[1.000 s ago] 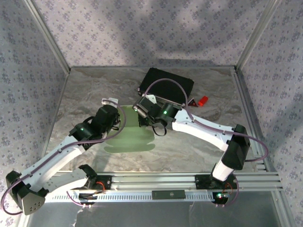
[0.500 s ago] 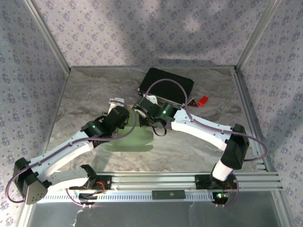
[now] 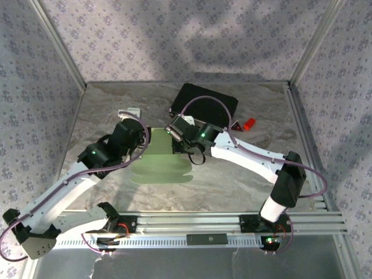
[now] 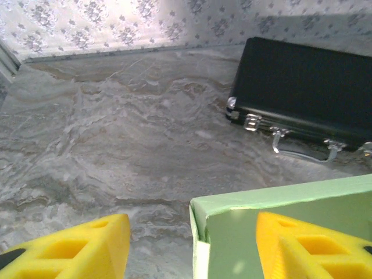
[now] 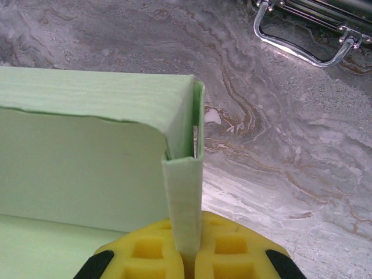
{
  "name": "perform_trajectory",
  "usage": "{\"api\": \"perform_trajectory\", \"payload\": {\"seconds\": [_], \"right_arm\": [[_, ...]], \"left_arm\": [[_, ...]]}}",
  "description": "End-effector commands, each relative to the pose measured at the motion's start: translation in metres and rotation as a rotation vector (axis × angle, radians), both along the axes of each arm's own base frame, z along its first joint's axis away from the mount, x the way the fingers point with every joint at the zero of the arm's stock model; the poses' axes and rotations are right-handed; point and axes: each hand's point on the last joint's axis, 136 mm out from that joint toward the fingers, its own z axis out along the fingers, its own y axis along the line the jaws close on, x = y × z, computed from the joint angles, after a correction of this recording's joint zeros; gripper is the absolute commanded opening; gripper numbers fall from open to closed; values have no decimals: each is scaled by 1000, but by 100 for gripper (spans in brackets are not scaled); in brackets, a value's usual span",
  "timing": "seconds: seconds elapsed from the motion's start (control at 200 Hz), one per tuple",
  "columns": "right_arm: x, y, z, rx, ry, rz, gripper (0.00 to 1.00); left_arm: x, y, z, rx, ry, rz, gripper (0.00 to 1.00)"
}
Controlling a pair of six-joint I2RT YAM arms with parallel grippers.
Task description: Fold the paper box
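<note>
Pale green thin-card paper box (image 3: 161, 168), partly erected, on the grey marbled table (image 3: 99, 116) between the arms. The right gripper (image 5: 187, 256) is clamped on an upright corner wall. The left gripper (image 4: 192, 250), fingers apart astride the opposite corner, has drawn back leftward within the last half second, so that wall is probably not yet secured.

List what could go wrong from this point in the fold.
The right gripper pinches only a narrow corner flap of the paper box; a hard pull may tear the card or slip off. The left gripper is open astride the raised corner wall; closing off-line could crush it. The black case lies close behind the box and could be bumped.
</note>
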Motion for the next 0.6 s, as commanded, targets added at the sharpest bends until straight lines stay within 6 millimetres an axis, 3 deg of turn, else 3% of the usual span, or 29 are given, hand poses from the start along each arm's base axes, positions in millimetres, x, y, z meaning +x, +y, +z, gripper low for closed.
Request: {"api": "perform_trajectory", "payload": {"seconds": [0.0, 0.165, 0.345, 0.43, 0.51, 0.595], "right_arm": [[2, 2, 4, 27, 3, -20, 0], [7, -8, -7, 47, 58, -88, 0], [17, -21, -26, 93, 110, -187, 0], [18, -21, -28, 94, 107, -196, 0], [15, -18, -29, 83, 109, -181, 0], [12, -16, -32, 63, 114, -162, 0]], "left_arm": [[-13, 9, -10, 8, 84, 1, 59], [-28, 24, -10, -64, 110, 79, 52], [-47, 25, -2, -103, 110, 130, 47], [-45, 23, 4, -99, 89, 119, 47], [-37, 4, 10, -38, 58, -1, 53], [-23, 6, -1, 95, 104, -32, 57]]}}
